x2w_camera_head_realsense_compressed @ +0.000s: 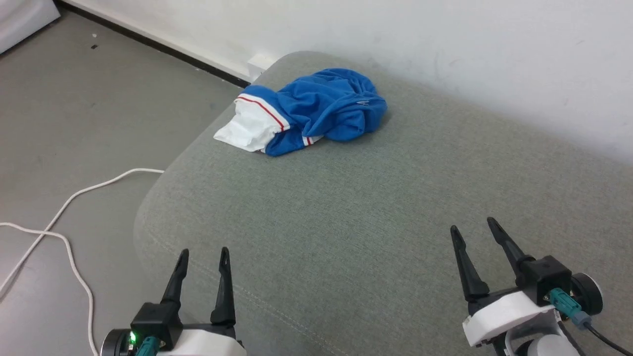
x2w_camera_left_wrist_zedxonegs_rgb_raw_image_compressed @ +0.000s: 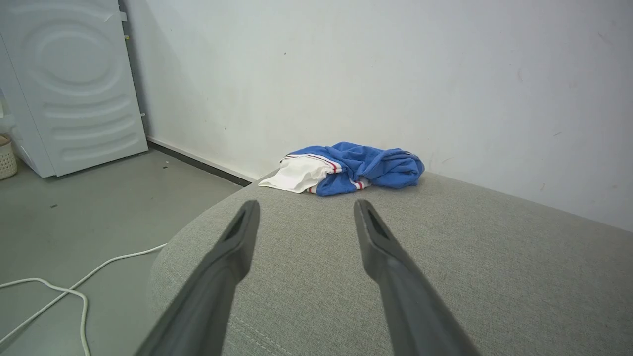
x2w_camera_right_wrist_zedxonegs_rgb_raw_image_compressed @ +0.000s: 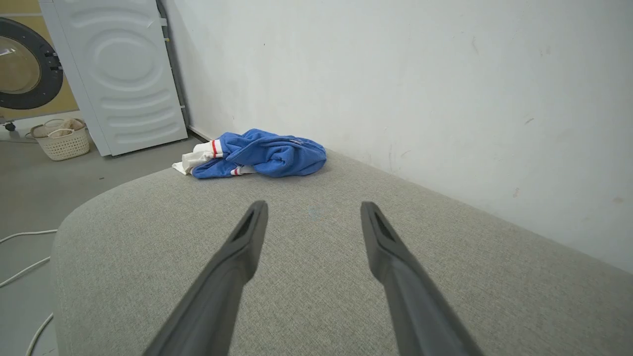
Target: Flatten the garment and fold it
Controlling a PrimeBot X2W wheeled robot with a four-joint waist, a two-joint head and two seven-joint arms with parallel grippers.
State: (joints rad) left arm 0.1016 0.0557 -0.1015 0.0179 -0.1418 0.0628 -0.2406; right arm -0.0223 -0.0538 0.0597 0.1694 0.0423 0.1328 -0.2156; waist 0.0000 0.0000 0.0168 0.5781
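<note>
The garment [x2w_camera_head_realsense_compressed: 316, 111] lies crumpled in a heap at the far left corner of a grey cushioned surface [x2w_camera_head_realsense_compressed: 376, 212], royal blue with a white sleeve and red-striped trim spilling toward the left edge. It also shows as a small bundle in the left wrist view [x2w_camera_left_wrist_zedxonegs_rgb_raw_image_compressed: 348, 168] and the right wrist view [x2w_camera_right_wrist_zedxonegs_rgb_raw_image_compressed: 257, 154]. My left gripper [x2w_camera_head_realsense_compressed: 204, 253] hovers open at the near left edge, nothing between its fingers. My right gripper [x2w_camera_head_realsense_compressed: 473, 225] stands open at the near right, also empty. Both are far from the garment.
A white cable [x2w_camera_head_realsense_compressed: 64, 207] snakes over the grey floor to the left. A white wall [x2w_camera_head_realsense_compressed: 445, 44] runs behind the cushion. A white appliance [x2w_camera_right_wrist_zedxonegs_rgb_raw_image_compressed: 118, 74] and a small woven basket [x2w_camera_right_wrist_zedxonegs_rgb_raw_image_compressed: 58, 138] stand on the floor at the far left.
</note>
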